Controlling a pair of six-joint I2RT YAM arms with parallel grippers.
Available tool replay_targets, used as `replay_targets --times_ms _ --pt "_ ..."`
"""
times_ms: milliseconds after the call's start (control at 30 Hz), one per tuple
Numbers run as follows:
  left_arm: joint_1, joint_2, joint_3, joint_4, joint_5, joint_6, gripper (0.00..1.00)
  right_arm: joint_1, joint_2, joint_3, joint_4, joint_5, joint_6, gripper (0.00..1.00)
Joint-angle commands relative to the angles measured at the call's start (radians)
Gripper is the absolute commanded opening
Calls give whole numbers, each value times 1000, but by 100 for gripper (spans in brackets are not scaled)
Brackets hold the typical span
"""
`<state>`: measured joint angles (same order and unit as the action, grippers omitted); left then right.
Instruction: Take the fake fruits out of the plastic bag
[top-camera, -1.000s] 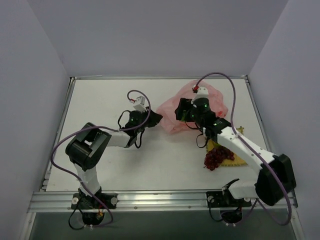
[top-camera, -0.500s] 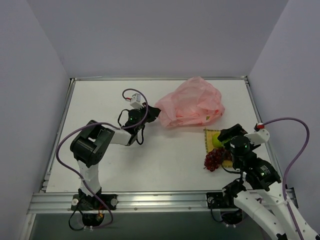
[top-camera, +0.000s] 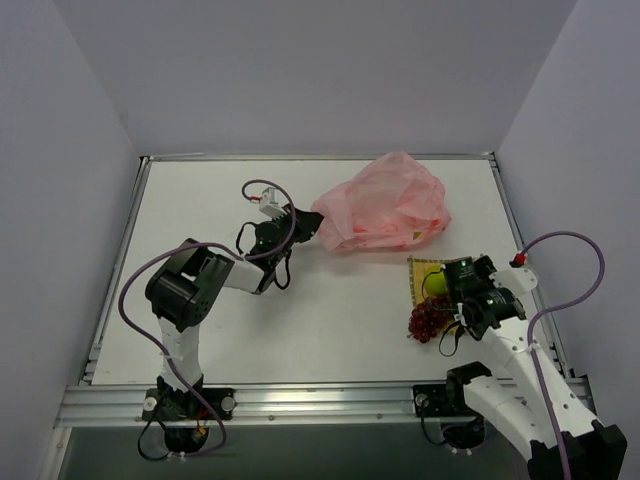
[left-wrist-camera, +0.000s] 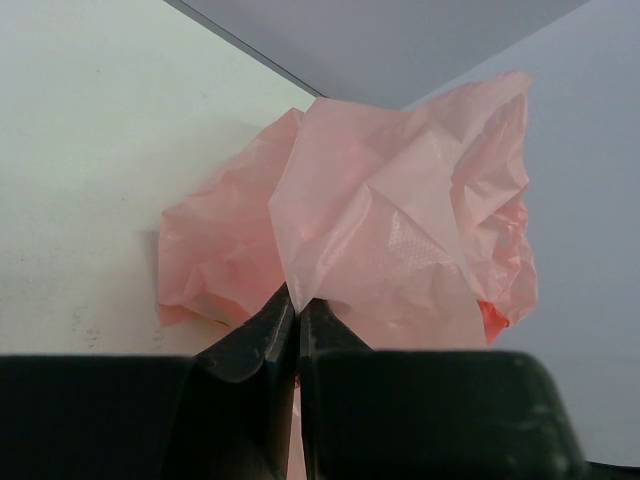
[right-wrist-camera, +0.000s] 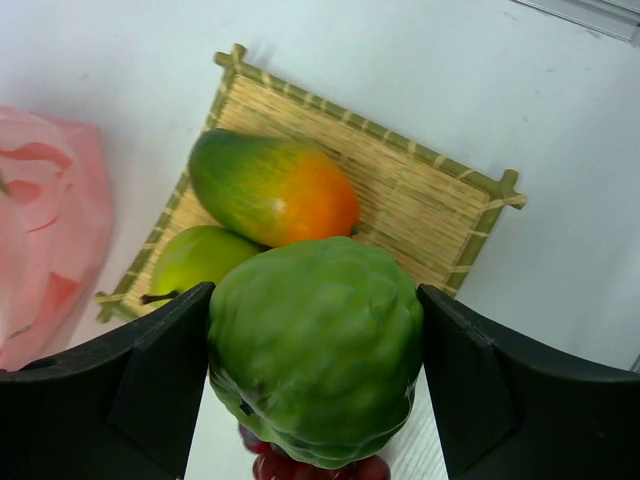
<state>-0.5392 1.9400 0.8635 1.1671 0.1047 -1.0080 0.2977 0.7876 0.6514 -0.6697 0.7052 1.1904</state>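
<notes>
The pink plastic bag (top-camera: 385, 205) lies crumpled at the back middle of the table and fills the left wrist view (left-wrist-camera: 400, 230). My left gripper (top-camera: 308, 231) is shut on a fold of its left edge (left-wrist-camera: 292, 298). My right gripper (right-wrist-camera: 315, 375) is shut on the bumpy green ball (right-wrist-camera: 315, 345) and holds it above the yellow woven mat (right-wrist-camera: 430, 190). On the mat lie the orange-green mango (right-wrist-camera: 275, 188) and the green apple (right-wrist-camera: 195, 262). The red-purple grape bunch (top-camera: 428, 318) lies at the mat's near left corner; its tip (right-wrist-camera: 320, 470) shows below the ball.
The mat (top-camera: 420, 272) sits near the table's right side, just in front of the bag. A raised metal rim (top-camera: 300, 156) runs around the white table. Grey walls stand close behind and on both sides.
My right arm has pulled out of the bag and swung back to the near right, carrying the green ball over the mat. The bag has puffed up. The left gripper kept its hold.
</notes>
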Motion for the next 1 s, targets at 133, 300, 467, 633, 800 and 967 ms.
replay_targets --times_ms 133,300,467,633,800,967 --pt "7 5 -1 123 30 -26 2 -68 79 -45 13 21 114 62" --pt "10 22 -6 157 44 -52 2 -124 160 -61 62 -1 113 79" --pt "10 37 -3 180 53 -64 2 -176 187 -111 133 -42 104 98" --pt "12 53 -1 187 55 -69 2 -210 179 -121 168 -67 49 100" --pt "10 59 6 180 49 -67 2 -210 73 -9 151 -50 -80 100" --pt "8 62 14 167 46 -66 2 -209 12 59 88 -110 -167 100"
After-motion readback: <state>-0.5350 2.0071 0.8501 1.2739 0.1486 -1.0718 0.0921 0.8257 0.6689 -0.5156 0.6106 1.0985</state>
